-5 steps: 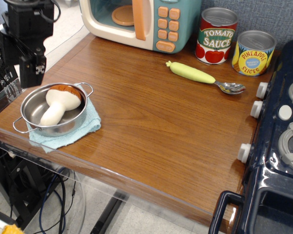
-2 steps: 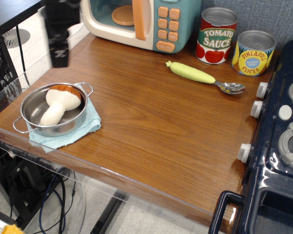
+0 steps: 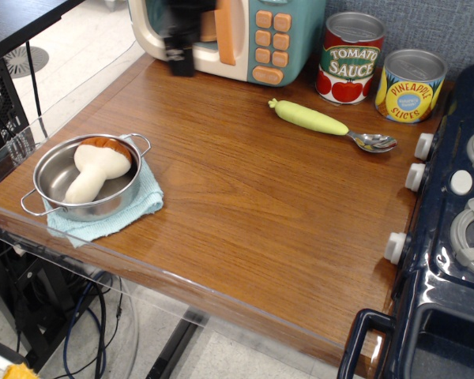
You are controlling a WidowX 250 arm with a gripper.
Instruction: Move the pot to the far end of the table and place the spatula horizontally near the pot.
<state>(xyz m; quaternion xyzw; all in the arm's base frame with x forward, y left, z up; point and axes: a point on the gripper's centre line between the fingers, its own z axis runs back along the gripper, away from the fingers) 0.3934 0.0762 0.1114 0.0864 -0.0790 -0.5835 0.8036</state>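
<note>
Nearest, at the front left corner of the worktop (image 3: 245,213), the pot (image 3: 85,175) sits on a light blue cloth (image 3: 114,212), with its 2 wire loop handles pointing front-left and back-right. Inside it lies a toy mushroom (image 3: 95,167), pale stem toward the front and brown cap toward the back. The middle of the wood surface is bare. Along the right edge stands a dark blue toy stove (image 3: 450,237) with 3 white knobs facing the wood. Further back, right of centre, the spatula (image 3: 330,125) lies flat and slightly slanted, yellow-green handle to the left and metal bowl end to the right, just beside the stove knobs and well apart from the pot. Behind it stand 2 cans, a tomato sauce can (image 3: 350,58) and a pineapple slices can (image 3: 410,85). At the far left a toy microwave (image 3: 233,35) stands, and in front of it the dark pincer (image 3: 179,54) hangs blurred, pointing down above the back edge. I cannot tell how far it is open; nothing is seen in it.
</note>
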